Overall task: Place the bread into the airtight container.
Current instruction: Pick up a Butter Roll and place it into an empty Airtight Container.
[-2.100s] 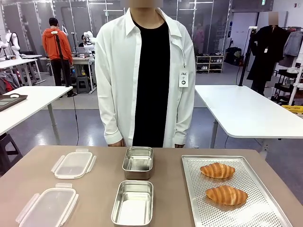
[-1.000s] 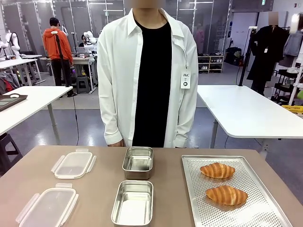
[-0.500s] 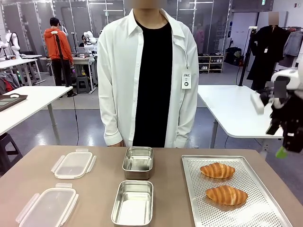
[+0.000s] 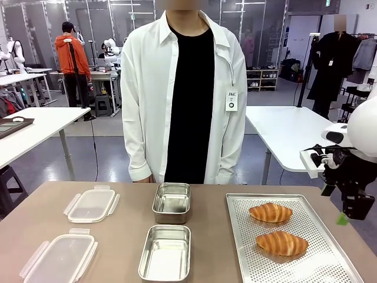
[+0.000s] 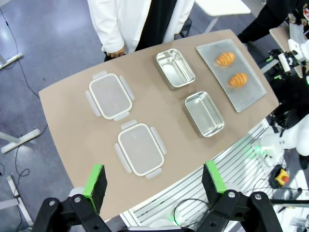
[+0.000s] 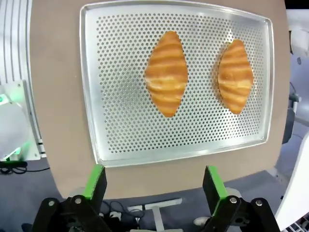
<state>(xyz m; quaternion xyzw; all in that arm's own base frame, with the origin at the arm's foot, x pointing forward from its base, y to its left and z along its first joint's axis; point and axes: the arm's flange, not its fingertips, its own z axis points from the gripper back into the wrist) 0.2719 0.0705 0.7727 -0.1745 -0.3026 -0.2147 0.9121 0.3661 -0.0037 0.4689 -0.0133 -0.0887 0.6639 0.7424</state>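
Right gripper (image 6: 154, 186) is spread wide, green pads (image 6: 95, 181) far apart, nothing between them and touching nothing. It hangs just off the right side of the perforated tray (image 6: 91, 96), looking down on the bread. Left gripper (image 5: 154, 183) is spread wide too, empty, high above the table (image 5: 72, 111) on the robot's side. From the front, the right gripper shows a single green tip beside the tray's right edge, and the jaw gap can't be read from there; part of that arm runs off the picture's right side. The bread sits on the tray: near croissant (image 4: 282, 243) and far croissant (image 4: 270, 212), close together but not touching, neither in a container. The front view clips the tray's near edge and the bottom of the near lid (image 4: 59, 256). The person (image 4: 182, 94) stands at the far side, hands mostly hidden behind the table edge. Count: two croissants and two steel containers, with the far steel container (image 4: 172, 201) just behind the near steel container (image 4: 166, 252), both empty. There are two clear clip lids, the far lid (image 4: 91, 204) among them, lying left of the containers. One tray.
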